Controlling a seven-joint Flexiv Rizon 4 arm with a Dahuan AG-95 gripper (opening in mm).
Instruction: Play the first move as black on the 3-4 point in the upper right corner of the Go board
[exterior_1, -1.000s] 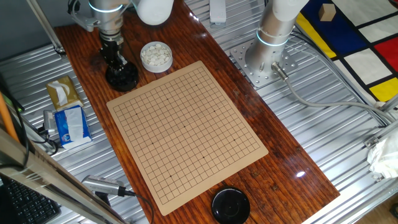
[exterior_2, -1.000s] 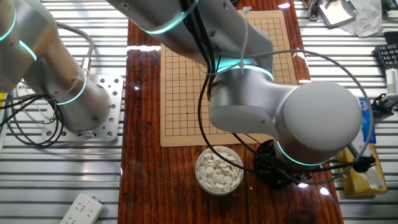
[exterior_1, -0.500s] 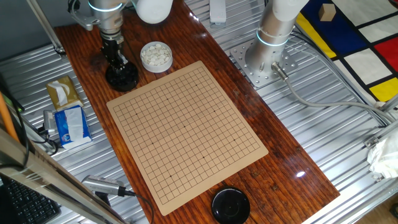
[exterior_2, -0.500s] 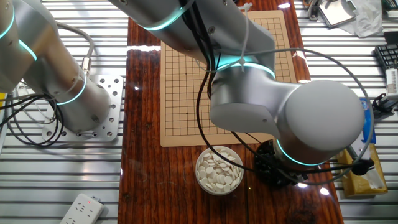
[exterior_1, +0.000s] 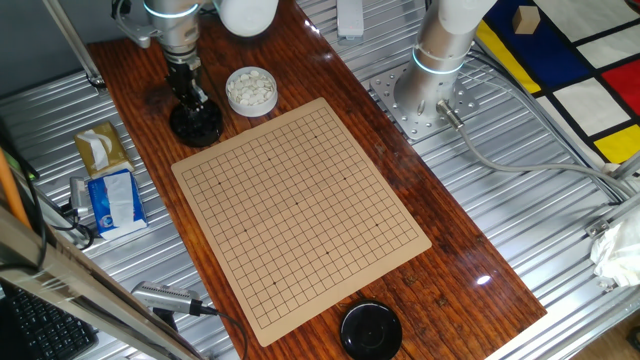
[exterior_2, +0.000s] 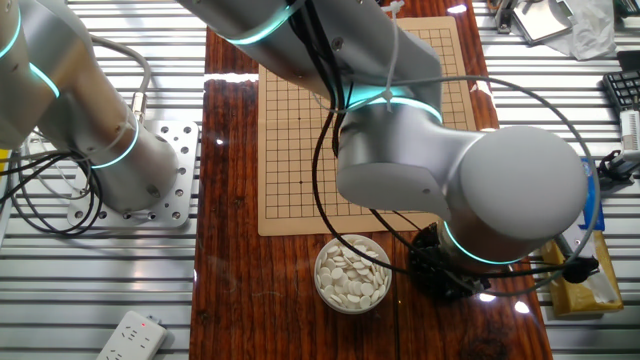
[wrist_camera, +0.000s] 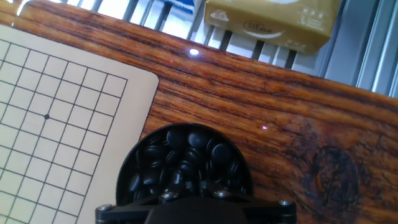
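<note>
The bowl of black stones (exterior_1: 197, 125) stands on the wooden table by the Go board's (exterior_1: 300, 210) far left corner. My gripper (exterior_1: 190, 100) hangs straight over this bowl with its fingers reaching down to it. In the hand view the bowl (wrist_camera: 186, 158) is full of glossy black stones, and my gripper (wrist_camera: 189, 186) is dark against them, so I cannot make out the jaws or a held stone. The board (wrist_camera: 50, 124) shows only bare grid lines, and no stone lies on it. In the other fixed view the arm hides most of the bowl (exterior_2: 440, 268).
A bowl of white stones (exterior_1: 250, 90) stands right of the black bowl, and also shows in the other fixed view (exterior_2: 352, 273). A black lid (exterior_1: 371, 330) lies at the near edge. A tissue box (exterior_1: 103, 150) and a blue pack (exterior_1: 112, 200) sit left of the table.
The hand has shifted only slightly over the black bowl. Nothing else has moved.
</note>
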